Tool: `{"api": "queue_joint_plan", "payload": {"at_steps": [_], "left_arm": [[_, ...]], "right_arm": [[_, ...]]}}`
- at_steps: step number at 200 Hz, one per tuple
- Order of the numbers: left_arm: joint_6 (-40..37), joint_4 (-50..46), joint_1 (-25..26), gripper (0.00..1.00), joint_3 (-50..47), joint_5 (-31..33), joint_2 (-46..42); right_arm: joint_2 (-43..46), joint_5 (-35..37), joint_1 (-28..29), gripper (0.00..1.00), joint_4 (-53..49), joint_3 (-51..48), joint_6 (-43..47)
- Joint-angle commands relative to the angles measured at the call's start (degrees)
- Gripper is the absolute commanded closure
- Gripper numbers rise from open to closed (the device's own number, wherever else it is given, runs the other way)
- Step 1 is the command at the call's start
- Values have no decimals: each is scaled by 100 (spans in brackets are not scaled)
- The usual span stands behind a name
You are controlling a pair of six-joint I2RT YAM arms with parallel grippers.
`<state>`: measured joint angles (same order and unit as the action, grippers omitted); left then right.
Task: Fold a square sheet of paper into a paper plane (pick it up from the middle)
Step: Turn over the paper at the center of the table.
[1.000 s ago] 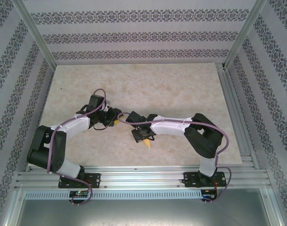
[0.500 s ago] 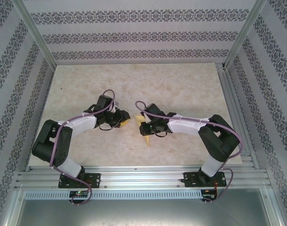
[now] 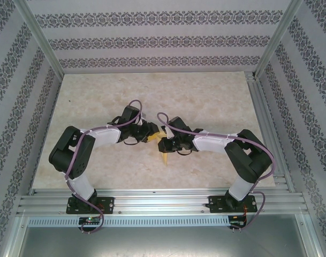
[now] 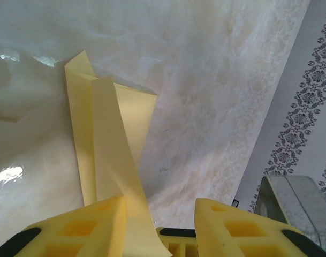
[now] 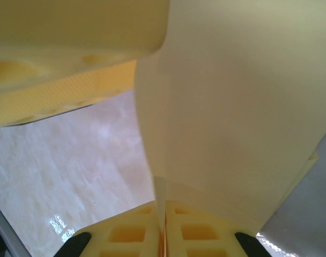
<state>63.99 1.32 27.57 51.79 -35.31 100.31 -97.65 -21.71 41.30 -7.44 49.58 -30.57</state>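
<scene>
the two arms meet over the middle of the table (image 3: 205, 96), and the paper (image 3: 165, 157) is there between them, up off the table, with its pointy end hanging down toward the near edge

the right claw (image 3: 165, 143) is squeezed tight on the paper. in the right wrist view its two yellow fingers (image 5: 125, 235) press flat together at the right claw (image 5: 164, 206), with the thin edge of the paper (image 5: 232, 107) caught in the middle and the wide sheet rising up in front of the camera

the left claw (image 3: 152, 137) is just beside it. in the left wrist view the left claw (image 4: 160, 199) is partly open. a long strip of the paper (image 4: 112, 139) runs down into the gap and lies against one finger (image 4: 88, 225), but the other finger stands apart from it, so i think this claw is not pinching anything

how far along? the paper is no flat square now. it is long and thin, with folds along it and a flap standing up, so some folding looks done. it does not look like a neat plane yet. the flap is loose and the folds look soft. i think what is left is to press the flap down flat, make the wings and set the plane on the table
</scene>
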Motion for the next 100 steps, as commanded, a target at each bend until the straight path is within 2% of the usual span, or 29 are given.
{"api": "queue_joint_plan", "payload": {"at_steps": [1, 19, 50, 100], "left_arm": [[172, 190, 63, 60, 134, 15, 158], [215, 204, 59, 60, 103, 32, 238], [253, 248, 62, 62, 88, 67, 321], [250, 274, 56, 64, 173, 25, 465]], "right_arm": [[-114, -168, -75, 89, 321, -98, -98], [-112, -215, -106, 89, 436, -166, -151], [53, -210, -117, 82, 479, -252, -187], [361, 239, 56, 72, 38, -293, 92]]}}
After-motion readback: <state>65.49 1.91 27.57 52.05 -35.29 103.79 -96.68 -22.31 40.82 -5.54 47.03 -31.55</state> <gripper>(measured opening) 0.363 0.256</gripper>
